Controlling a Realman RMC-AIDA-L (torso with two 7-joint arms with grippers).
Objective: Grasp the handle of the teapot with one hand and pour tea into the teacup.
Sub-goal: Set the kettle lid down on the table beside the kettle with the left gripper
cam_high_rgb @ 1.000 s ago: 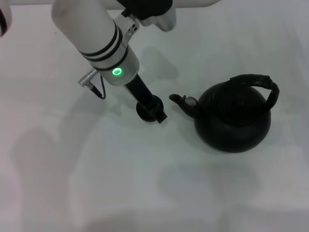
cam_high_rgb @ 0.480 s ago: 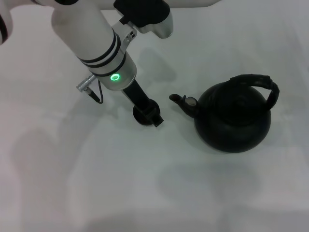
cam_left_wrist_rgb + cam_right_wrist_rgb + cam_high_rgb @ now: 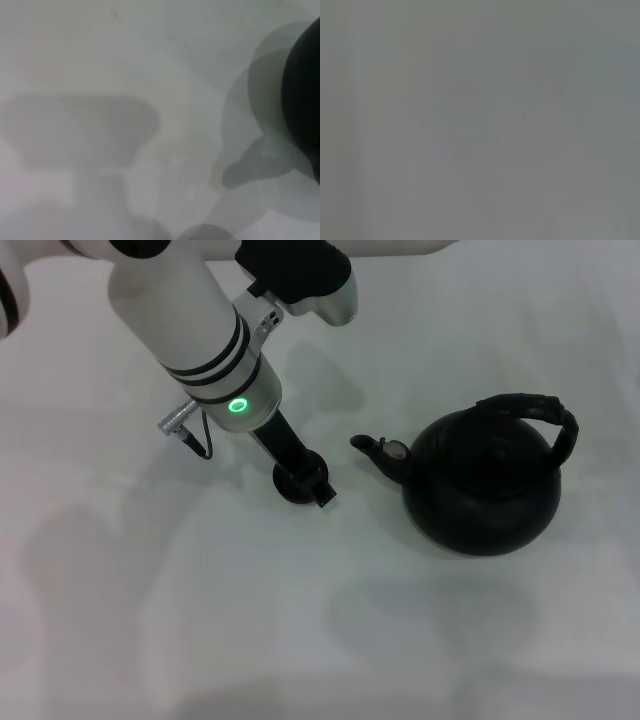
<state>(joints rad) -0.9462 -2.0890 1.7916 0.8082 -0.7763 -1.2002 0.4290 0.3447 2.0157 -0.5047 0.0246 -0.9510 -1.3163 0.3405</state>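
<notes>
Table (image 3: 300,640): white, bare in the near part, only soft shadows on it.

Teapot (image 3: 483,485) sits upright on the table, right of centre in the head view, not held by anything. Spout (image 3: 378,450) points toward the robot's left. Handle (image 3: 540,412) arches over the top, tilted toward the far-right side of the pot; nothing touching it.

Teacup (image 3: 298,480) is on the table just left of the spout, apart from it, mostly hidden under the left gripper (image 3: 312,483). Dark fingers come down right at the cup, one tip poking out on the teapot side. They most likely grip the cup, but it is hard to see, and how wide they are, cannot tell: black on black, and the arm covers the rest.

Left arm (image 3: 200,330) comes in from the far left, angled down toward the cup; green ring light (image 3: 238,406) lit on the wrist.

Left wrist view: blurred table, plus a dark round edge at one side, probably the teapot (image 3: 302,100).

Right wrist view: flat grey surface only. Right gripper is out of sight in every view.
</notes>
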